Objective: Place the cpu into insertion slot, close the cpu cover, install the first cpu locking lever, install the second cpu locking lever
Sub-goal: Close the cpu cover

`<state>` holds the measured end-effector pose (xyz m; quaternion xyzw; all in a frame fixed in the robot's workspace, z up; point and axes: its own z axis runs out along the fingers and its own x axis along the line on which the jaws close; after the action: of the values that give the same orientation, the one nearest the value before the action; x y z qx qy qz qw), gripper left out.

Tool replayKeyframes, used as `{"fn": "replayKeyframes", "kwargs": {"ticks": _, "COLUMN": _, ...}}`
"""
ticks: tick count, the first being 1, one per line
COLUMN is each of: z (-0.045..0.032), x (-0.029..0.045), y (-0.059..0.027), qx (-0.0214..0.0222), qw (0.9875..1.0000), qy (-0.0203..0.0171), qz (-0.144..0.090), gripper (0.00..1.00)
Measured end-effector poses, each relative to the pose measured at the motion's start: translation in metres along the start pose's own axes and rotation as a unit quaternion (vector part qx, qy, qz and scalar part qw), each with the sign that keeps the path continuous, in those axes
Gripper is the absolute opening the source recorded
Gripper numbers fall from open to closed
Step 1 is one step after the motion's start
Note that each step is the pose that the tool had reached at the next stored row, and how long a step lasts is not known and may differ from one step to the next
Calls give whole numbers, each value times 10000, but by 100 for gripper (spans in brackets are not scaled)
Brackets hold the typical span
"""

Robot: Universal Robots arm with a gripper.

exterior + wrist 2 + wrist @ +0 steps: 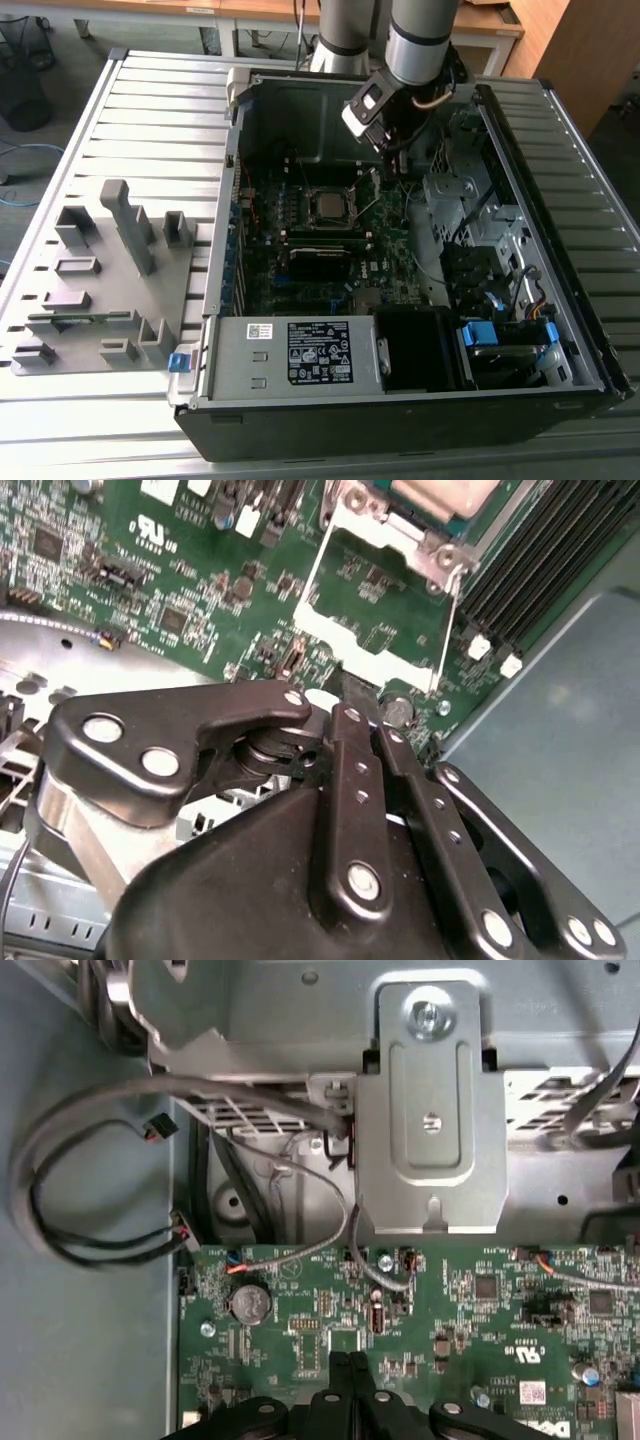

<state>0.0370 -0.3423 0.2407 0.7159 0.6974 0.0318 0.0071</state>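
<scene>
Swinging the open cover [365, 648] down over the chip [440, 490] seated on the board [190, 540] looks best done with the claw [358, 696], pinched together and empty, pushing steadily at the frame's free edge.

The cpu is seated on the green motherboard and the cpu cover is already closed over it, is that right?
Not quite. The cpu is seated, but the cpu cover is open, swung clear beside it, as the second wrist view shows.
</scene>
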Motion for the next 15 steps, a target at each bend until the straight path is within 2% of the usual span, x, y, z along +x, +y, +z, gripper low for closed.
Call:
{"fn": "replayKeyframes", "kwargs": {"ticks": 10, "z": 46, "x": -10, "y": -311, "qx": -2, "qw": 10000, "qy": 1, "qz": 0, "gripper": 10}}
{"fn": "replayKeyframes", "kwargs": {"ticks": 15, "z": 87, "x": -15, "y": -426, "qx": -1, "qw": 10000, "qy": 0, "qz": 0, "gripper": 10}}
